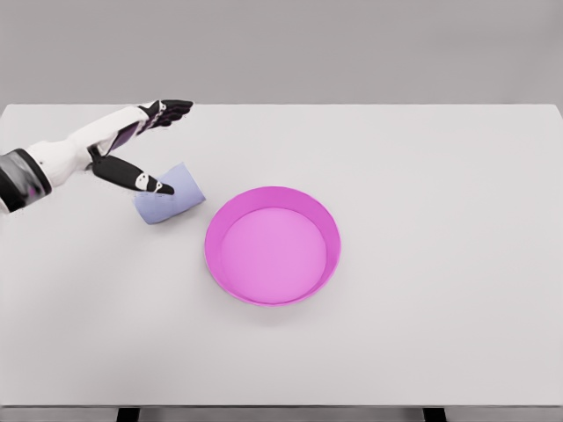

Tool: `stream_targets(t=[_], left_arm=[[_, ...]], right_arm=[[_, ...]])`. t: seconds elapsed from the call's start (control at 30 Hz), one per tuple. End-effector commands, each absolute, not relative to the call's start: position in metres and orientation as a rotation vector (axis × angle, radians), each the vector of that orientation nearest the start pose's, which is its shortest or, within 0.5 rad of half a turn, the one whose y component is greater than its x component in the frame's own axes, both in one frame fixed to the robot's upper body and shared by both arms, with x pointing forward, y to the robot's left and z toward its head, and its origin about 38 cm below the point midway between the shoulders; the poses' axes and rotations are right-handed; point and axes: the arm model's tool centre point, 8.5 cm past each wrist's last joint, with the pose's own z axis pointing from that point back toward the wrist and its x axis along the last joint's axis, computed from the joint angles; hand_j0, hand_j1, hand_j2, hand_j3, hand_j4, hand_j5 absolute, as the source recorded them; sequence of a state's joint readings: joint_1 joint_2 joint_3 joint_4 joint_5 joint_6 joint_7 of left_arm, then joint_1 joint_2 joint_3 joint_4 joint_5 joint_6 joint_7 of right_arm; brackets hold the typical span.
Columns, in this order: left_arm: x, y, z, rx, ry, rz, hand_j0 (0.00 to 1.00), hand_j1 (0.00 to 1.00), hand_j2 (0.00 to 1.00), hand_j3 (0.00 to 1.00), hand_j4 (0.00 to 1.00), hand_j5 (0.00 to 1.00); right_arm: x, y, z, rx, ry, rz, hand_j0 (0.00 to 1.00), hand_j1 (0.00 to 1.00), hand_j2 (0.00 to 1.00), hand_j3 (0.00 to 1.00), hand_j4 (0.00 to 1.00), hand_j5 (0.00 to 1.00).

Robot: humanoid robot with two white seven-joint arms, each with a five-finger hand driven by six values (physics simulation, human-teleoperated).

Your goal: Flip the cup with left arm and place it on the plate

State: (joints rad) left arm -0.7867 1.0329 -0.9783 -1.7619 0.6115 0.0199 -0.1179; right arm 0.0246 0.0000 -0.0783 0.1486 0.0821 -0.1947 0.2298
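A pale blue cup (171,194) lies on its side on the white table (422,176), just left of a magenta plate (273,244) with a raised rim. My left hand (151,145) reaches in from the left edge and hovers over the cup. Its fingers (171,109) are stretched out toward the far side, and its thumb (132,175) points down and is above the cup's upper left side. The hand is spread and holds nothing. The right arm is out of view.
The table's front edge runs along the bottom of the view, with dark legs below it. A grey wall stands behind the table.
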Motion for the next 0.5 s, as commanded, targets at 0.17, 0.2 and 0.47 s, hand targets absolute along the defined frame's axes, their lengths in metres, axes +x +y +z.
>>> stream_targets(t=[0.17,0.2,0.47], left_arm=[[0.418,0.268,0.243,-0.166,-1.419,-1.081,1.0,1.0,1.0,1.0,1.0,1.0],[0.416,0.268,0.24,-0.169,-1.408,-1.082,1.0,1.0,1.0,1.0,1.0,1.0],[0.424,0.275,0.221,0.051,-1.304,-1.073,1.0,1.0,1.0,1.0,1.0,1.0]], right_arm=[[-0.047,-0.247,-0.255,0.155,-0.021,0.007,1.0,1.0,1.0,1.0,1.0,1.0],[-0.047,-0.247,-0.255,0.155,-0.021,0.007,1.0,1.0,1.0,1.0,1.0,1.0],[-0.047,-0.247,-0.255,0.155,-0.021,0.007,1.0,1.0,1.0,1.0,1.0,1.0]])
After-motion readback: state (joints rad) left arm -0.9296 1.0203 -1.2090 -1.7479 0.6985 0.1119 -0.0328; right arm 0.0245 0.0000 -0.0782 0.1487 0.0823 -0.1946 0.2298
